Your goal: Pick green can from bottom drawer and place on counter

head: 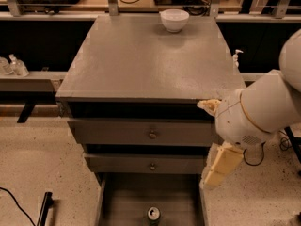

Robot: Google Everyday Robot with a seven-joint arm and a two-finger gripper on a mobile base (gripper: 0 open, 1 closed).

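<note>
Camera view, starting at the bottom edge: the long grey bottom drawer [123, 202] is pulled out toward the camera. The small green can [154, 214] with its shiny silver top stands upright in it, roughly mid-width at the near end, and nothing's touching it. Up and to the right of that is the cream-coloured gripper [220, 167], hanging off the fat white rounded arm [261, 112]. It's angled down and to the left, just off the cabinet's right side and level with the lower knobbed grey drawer front [152, 165]. It's well apart from the can, and it's spread wide open. Above that sits the upper knobbed grey drawer front [152, 134], then the flat square grey counter [141, 60]. A round white bowl [174, 20] rests near the counter's far edge. Behind it all runs a wooden bench [141, 1] with black cables on it.
</note>
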